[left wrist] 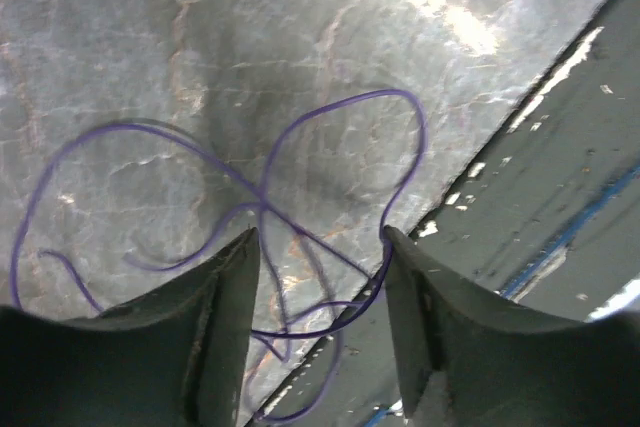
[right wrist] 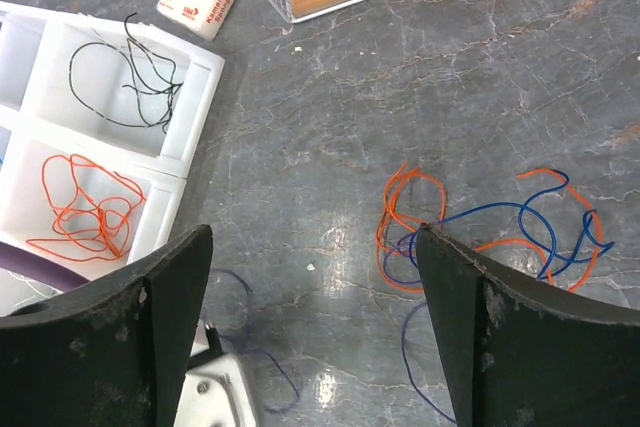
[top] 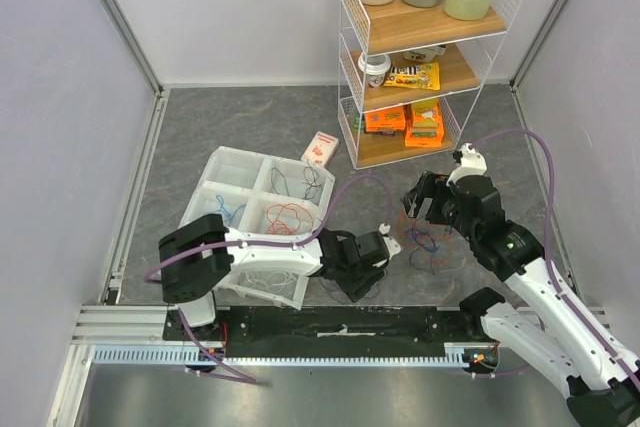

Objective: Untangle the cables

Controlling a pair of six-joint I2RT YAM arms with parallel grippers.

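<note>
A loose tangle of orange and blue cables [top: 430,244] lies on the grey table right of centre; it also shows in the right wrist view [right wrist: 480,232]. My right gripper [top: 425,209] [right wrist: 315,232] hovers open and empty above and just left of it. A single purple cable [left wrist: 270,197] lies in loops by the table's front edge. My left gripper [top: 358,277] [left wrist: 320,237] is open just above it, with part of the cable passing between the fingers. Whether the pads touch it I cannot tell.
A white divided tray [top: 250,162] at the left holds separate cables: orange [right wrist: 85,202], black [right wrist: 130,77], blue [top: 228,212] and white [top: 265,272]. A small carton [top: 320,149] lies behind it. A wire shelf [top: 425,57] of goods stands at the back right. The dark front rail [left wrist: 560,227] is right beside the left gripper.
</note>
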